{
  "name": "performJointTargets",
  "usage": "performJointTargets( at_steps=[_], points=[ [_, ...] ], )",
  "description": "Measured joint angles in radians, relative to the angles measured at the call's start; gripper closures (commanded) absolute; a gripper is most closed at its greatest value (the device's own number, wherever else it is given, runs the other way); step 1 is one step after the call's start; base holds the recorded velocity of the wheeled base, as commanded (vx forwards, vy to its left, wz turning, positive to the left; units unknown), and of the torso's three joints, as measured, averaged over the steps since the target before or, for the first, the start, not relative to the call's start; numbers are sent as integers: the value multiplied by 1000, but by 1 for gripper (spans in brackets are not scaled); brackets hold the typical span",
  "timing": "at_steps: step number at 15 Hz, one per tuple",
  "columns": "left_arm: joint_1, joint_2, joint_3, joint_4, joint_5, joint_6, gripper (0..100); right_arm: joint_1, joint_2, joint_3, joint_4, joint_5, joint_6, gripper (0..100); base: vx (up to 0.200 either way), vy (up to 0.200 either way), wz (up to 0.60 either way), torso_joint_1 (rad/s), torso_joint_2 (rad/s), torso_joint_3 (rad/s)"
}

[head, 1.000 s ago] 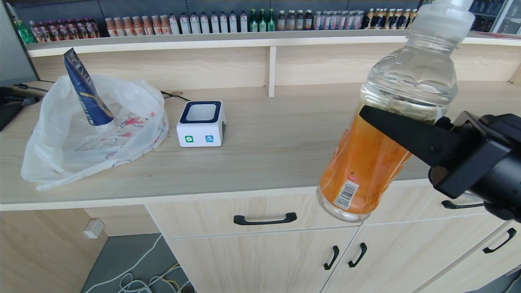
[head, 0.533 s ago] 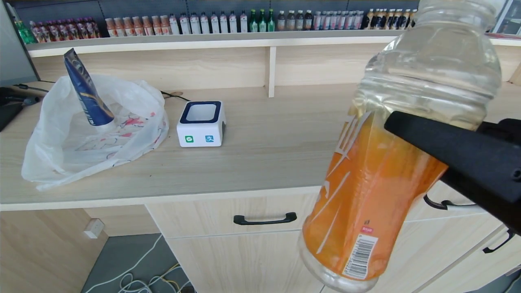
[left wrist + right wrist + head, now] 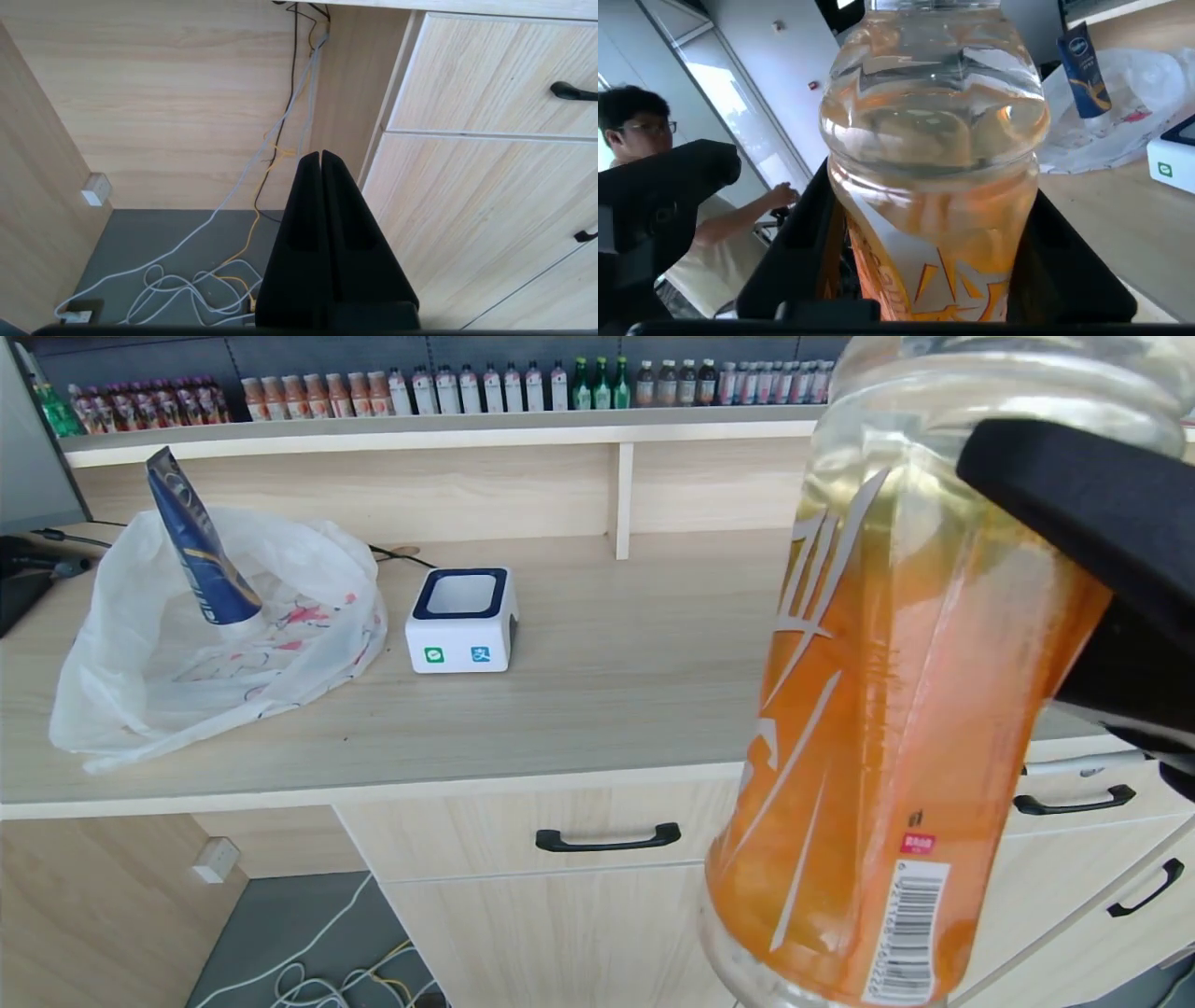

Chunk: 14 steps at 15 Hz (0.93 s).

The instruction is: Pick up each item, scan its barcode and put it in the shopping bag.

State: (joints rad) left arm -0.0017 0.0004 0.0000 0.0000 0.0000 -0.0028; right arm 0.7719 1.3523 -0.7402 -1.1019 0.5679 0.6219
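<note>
A clear bottle [image 3: 896, 709] with an orange label and a barcode low on its side hangs very close to the head camera at the right. My right gripper [image 3: 1074, 523] is shut on the bottle [image 3: 934, 205], one black finger crossing its upper body. The white shopping bag [image 3: 215, 635] lies at the counter's left with a blue pouch [image 3: 198, 546] standing in it. The white scanner box [image 3: 462, 621] with a dark blue rim sits just right of the bag. My left gripper [image 3: 320, 224] is shut on nothing, low beside the cabinet fronts above the floor cables.
The wooden counter [image 3: 597, 709] has drawers and doors with black handles [image 3: 607, 840] below. A raised back ledge with a divider [image 3: 621, 499] carries a row of bottles [image 3: 560, 383]. Cables lie on the floor at the lower left [image 3: 317, 971].
The right gripper has carried the bottle up and closer to the head camera, so it looms much larger. Bag, pouch and scanner have stayed put.
</note>
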Motion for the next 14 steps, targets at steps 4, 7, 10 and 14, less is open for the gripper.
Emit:
performJointTargets(
  at_steps=[4, 7, 10, 14],
  points=[
    [0, 0, 0, 0, 0, 0, 100, 0, 91, -100, 0, 1, -7, 100, 0, 0, 0, 0, 0, 0],
    [0, 0, 0, 0, 0, 0, 100, 3, 126, -113, 1, 4, -7, 100, 0, 0, 0, 0, 0, 0],
    [0, 0, 0, 0, 0, 0, 100, 22, 151, -121, 1, 4, -4, 100, 0, 0, 0, 0, 0, 0],
    [0, 0, 0, 0, 0, 0, 100, 31, 174, -129, 1, 4, -1, 100, 0, 0, 0, 0, 0, 0]
  ],
)
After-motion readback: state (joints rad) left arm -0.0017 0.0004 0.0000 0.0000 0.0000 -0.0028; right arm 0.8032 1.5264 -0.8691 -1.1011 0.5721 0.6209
